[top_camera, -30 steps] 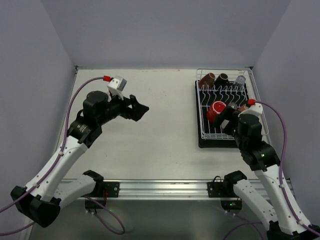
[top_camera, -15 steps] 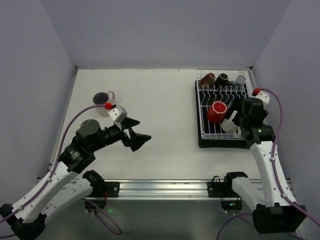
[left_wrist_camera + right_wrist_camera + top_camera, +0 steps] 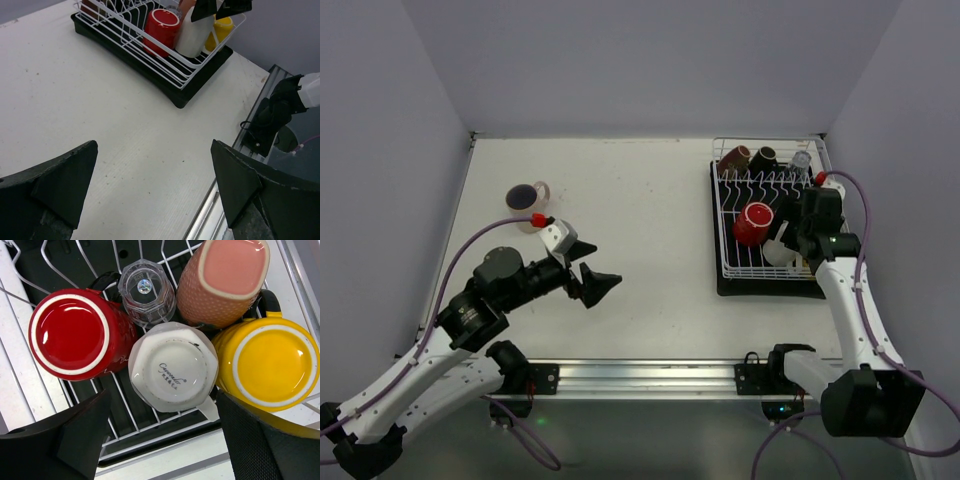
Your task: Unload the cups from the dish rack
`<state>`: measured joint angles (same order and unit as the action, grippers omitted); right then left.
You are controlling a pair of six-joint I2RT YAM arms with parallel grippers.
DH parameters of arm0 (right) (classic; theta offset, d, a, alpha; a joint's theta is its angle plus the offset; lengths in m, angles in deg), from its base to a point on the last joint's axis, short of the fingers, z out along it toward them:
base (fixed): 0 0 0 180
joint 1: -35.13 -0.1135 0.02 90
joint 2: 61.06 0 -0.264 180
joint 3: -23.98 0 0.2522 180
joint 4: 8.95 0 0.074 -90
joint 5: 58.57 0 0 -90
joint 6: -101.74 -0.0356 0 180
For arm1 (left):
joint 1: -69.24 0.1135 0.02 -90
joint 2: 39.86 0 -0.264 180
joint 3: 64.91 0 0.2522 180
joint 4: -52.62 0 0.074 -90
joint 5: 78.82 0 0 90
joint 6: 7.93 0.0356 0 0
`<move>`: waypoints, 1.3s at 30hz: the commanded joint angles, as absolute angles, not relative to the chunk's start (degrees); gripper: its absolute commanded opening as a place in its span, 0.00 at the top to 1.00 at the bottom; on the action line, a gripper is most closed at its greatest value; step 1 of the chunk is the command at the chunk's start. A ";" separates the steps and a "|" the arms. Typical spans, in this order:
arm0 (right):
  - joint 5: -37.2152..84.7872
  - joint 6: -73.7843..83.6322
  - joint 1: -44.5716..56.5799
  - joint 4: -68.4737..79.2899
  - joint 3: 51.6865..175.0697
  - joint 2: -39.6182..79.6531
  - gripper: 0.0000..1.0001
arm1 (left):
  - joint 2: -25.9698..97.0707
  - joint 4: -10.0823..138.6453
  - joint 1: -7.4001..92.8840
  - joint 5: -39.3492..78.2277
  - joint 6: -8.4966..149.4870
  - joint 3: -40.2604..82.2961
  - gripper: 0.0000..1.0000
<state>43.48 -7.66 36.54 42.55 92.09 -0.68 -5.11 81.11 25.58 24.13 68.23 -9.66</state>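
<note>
Right wrist view showed the right gripper [image 3: 162, 417] with its 2 fingers spread wide and clamped on nothing, hanging over the near end of the dish rack [image 3: 118, 396]. Centred between those fingers stood the white cup [image 3: 173, 367], upside down with its printed base facing up. Crowded round it, also inverted, were the red cup [image 3: 75, 332] on one side, the yellow cup [image 3: 269, 362] on the other, and beyond it the clear glass [image 3: 146, 290] and the pink cup [image 3: 227, 280]. All 5 sat among the white wires, with the black tray [image 3: 145, 432] dark beneath them. Seen from above, the rack lay at the right side of the table [image 3: 640, 220], and its far end held 3 more pieces in a row: a brown cup [image 3: 735, 157], a black cup [image 3: 763, 156] and a second clear glass [image 3: 801, 159]. The left gripper [image 3: 152, 170] was likewise open, its 2 dark fingers well apart with nothing between them, poised over bare table near the middle and well apart from the rack. Behind that arm, toward the table's far left, a pale cup with a purple inside [image 3: 529, 195] stood upright on the surface.
</note>
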 commanded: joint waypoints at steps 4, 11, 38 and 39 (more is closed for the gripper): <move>45.31 -5.58 36.98 41.02 94.78 1.95 0.12 | -5.23 81.06 25.03 22.17 69.95 -9.58 0.00; 45.40 -4.70 37.33 39.53 95.22 5.47 0.10 | -4.44 81.15 25.03 21.55 69.95 -9.49 0.00; 44.26 -7.86 37.33 36.63 95.75 -6.63 0.84 | -2.06 78.61 25.21 24.43 65.73 -8.61 0.01; 44.09 -8.12 37.33 36.72 95.84 -7.79 0.85 | -1.71 78.17 25.21 25.23 65.12 -8.44 0.01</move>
